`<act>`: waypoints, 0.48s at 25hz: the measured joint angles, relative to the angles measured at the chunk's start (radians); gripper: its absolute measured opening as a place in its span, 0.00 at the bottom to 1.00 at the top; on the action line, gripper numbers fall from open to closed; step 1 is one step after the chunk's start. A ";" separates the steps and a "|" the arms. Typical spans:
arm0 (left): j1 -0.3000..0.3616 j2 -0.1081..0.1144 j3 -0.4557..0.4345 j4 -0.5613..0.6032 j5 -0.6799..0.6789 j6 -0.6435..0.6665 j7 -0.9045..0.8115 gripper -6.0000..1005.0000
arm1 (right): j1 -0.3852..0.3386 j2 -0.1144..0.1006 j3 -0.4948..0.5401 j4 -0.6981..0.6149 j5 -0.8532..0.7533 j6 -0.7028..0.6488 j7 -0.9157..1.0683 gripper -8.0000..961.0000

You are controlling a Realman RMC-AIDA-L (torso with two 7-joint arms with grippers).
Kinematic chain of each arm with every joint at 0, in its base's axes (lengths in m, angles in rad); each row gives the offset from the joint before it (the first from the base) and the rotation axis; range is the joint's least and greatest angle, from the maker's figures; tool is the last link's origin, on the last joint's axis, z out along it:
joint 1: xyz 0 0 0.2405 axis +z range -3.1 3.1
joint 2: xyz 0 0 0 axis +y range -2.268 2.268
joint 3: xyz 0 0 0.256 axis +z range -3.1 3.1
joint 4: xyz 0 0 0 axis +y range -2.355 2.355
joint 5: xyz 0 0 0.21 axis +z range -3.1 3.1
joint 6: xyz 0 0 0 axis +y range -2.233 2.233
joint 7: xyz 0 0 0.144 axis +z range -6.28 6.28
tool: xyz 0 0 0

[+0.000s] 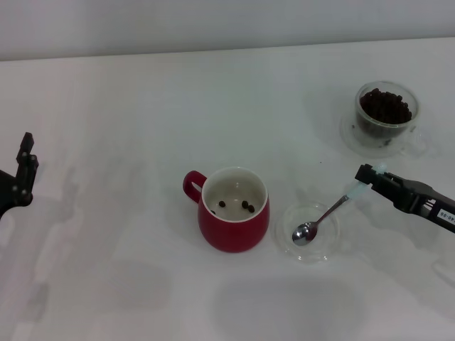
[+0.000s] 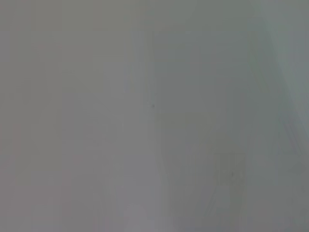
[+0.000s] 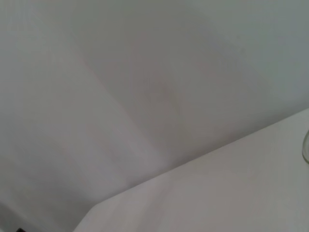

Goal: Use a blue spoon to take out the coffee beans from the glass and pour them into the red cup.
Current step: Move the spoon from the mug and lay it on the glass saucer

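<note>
In the head view the red cup (image 1: 233, 210) stands at the table's middle with a few coffee beans (image 1: 244, 205) inside. The glass (image 1: 386, 116), heaped with dark beans, stands at the far right. The blue spoon (image 1: 326, 217) slants with its silver bowl resting in a flat clear dish (image 1: 310, 232) right of the cup; the bowl looks empty. My right gripper (image 1: 371, 175) is shut on the spoon's pale blue handle. My left gripper (image 1: 27, 160) is parked at the left edge.
The white table (image 1: 128, 121) runs to a pale wall at the back. Both wrist views show only blank white surface, and a sliver of a glass rim (image 3: 306, 145) shows at one edge of the right wrist view.
</note>
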 joint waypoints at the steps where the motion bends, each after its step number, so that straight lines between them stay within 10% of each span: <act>1: 0.000 0.000 0.000 -0.001 0.000 0.000 0.000 0.49 | 0.000 0.000 0.000 0.000 0.000 -0.002 0.002 0.16; 12: -0.004 0.000 -0.001 -0.005 0.000 -0.010 0.000 0.49 | 0.010 0.002 0.000 0.013 -0.005 -0.017 0.009 0.16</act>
